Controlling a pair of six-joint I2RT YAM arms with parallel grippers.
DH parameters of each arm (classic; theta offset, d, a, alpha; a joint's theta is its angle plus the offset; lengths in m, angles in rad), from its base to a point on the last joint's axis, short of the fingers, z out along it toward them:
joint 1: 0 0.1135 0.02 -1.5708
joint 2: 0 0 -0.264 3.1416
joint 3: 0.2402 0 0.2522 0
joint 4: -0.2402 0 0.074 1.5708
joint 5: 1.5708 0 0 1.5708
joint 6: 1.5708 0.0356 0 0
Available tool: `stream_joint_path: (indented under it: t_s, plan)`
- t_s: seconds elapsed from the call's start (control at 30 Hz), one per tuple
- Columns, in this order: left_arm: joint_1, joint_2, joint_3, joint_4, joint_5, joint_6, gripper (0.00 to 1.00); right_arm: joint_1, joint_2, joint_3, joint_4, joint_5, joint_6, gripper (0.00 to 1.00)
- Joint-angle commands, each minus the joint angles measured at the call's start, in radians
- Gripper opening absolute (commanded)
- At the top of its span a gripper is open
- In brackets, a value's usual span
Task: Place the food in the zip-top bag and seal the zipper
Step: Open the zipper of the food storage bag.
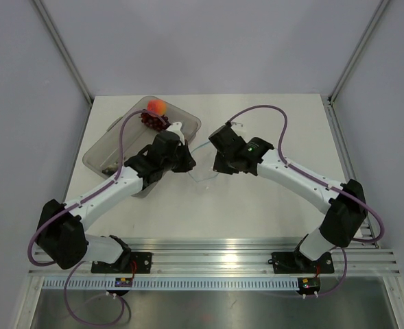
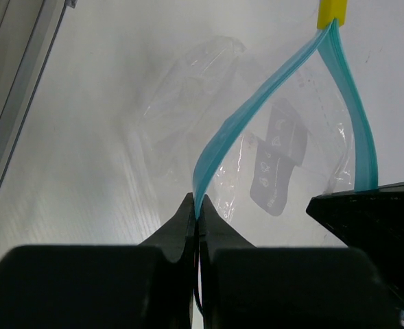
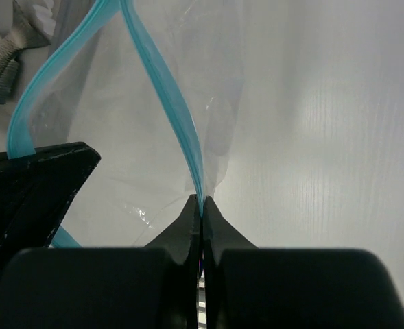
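Note:
The clear zip-top bag (image 1: 203,173) is held up over the table between my two grippers, with no food showing in it. My left gripper (image 2: 199,214) is shut on one teal strip of the zipper (image 2: 256,96). My right gripper (image 3: 202,204) is shut on the other strip of the zipper (image 3: 164,103). The two strips stand parted, so the mouth is open; they meet at a yellow slider (image 2: 332,12). The orange-red peach (image 1: 156,106) and the dark grapes (image 1: 152,120) lie in the grey tray (image 1: 95,159) at the back left, behind my left gripper (image 1: 188,162).
The other arm's black finger (image 2: 373,219) shows at the right of the left wrist view, and a black finger (image 3: 30,185) at the left of the right wrist view. A dark grey patch (image 2: 277,164) shows through the bag. Grey walls bound the white table (image 1: 277,199).

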State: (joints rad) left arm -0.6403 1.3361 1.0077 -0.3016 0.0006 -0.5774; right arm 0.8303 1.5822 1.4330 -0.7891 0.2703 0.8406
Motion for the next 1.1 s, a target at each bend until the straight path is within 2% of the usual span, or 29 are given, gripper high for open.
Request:
stream_joint_path:
  t_s: [0.0, 0.07, 0.1, 0.13, 0.27, 0.43, 0.5, 0.67, 0.8, 0.93, 1.07]
  plan:
    - [0.005, -0.006, -0.018, 0.039, 0.007, -0.004, 0.05, 0.003, -0.037, -0.017, 0.028, 0.021, 0.026, 0.0]
    - [0.005, 0.0, -0.009, 0.021, 0.009, -0.001, 0.25, 0.007, -0.019, 0.001, -0.001, 0.039, 0.026, 0.0]
    - [0.005, -0.002, -0.001, 0.01, 0.004, 0.001, 0.68, 0.009, -0.013, 0.024, -0.034, 0.055, 0.029, 0.0]
    - [0.005, -0.005, 0.017, -0.002, -0.037, 0.001, 0.98, 0.01, -0.007, 0.035, -0.048, 0.063, 0.028, 0.0]
    - [0.008, -0.012, 0.071, -0.092, -0.129, 0.065, 0.99, 0.01, 0.013, 0.076, -0.085, 0.083, 0.022, 0.0]
    - [0.086, -0.096, 0.078, -0.137, -0.112, 0.073, 0.99, 0.01, 0.035, 0.119, -0.127, 0.106, -0.006, 0.0]
    - [0.103, -0.113, 0.106, -0.209, -0.192, 0.054, 0.99, 0.01, 0.041, 0.122, -0.127, 0.103, -0.017, 0.0]
    - [0.243, -0.133, 0.118, -0.347, -0.254, -0.024, 0.99, 0.01, 0.053, 0.122, -0.104, 0.073, -0.035, 0.0]
    - [0.33, -0.146, 0.088, -0.352, -0.222, -0.026, 0.99, 0.012, 0.053, 0.122, -0.087, 0.058, -0.052, 0.0]
    - [0.332, -0.161, 0.065, -0.321, -0.172, -0.039, 0.99, 0.01, 0.059, 0.129, -0.082, 0.053, -0.061, 0.0]
    - [0.364, -0.146, 0.065, -0.364, -0.231, -0.088, 0.99, 0.009, 0.056, 0.123, -0.072, 0.04, -0.066, 0.0]
